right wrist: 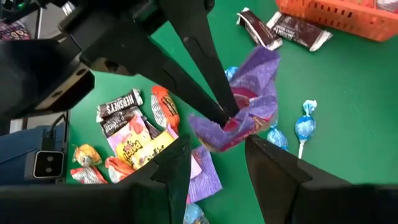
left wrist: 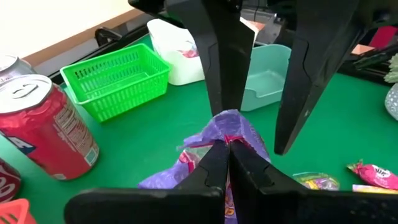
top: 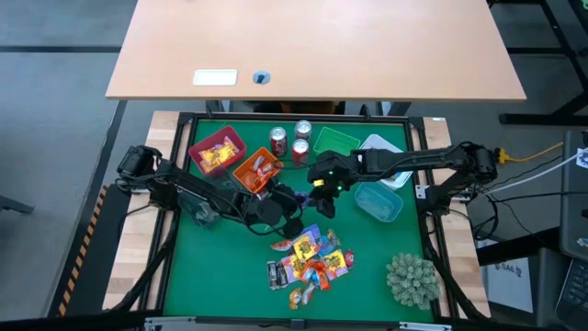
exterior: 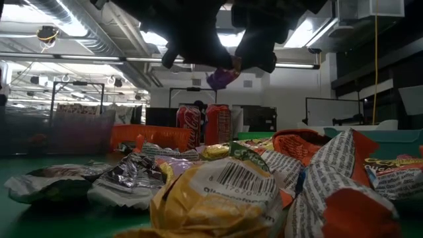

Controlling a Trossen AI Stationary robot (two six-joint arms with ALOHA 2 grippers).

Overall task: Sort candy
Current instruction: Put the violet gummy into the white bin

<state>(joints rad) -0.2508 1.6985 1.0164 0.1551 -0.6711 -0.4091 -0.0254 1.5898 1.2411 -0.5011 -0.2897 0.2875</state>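
Green mat [top: 211,257], candy pile [top: 310,260] below. Left gripper [left wrist: 227,144] pinching purple sweet [left wrist: 239,127] aloft; right gripper [right wrist: 216,152] open, fingers straddling same sweet.

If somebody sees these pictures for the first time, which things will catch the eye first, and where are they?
First, the purple candy held up above the green mat at the table's middle: the left hand is shut on it, and the right hand stands open around it. Next, the bright candy pile toward the table's near edge. Then the two red soda cans at the back, beside the green basket.
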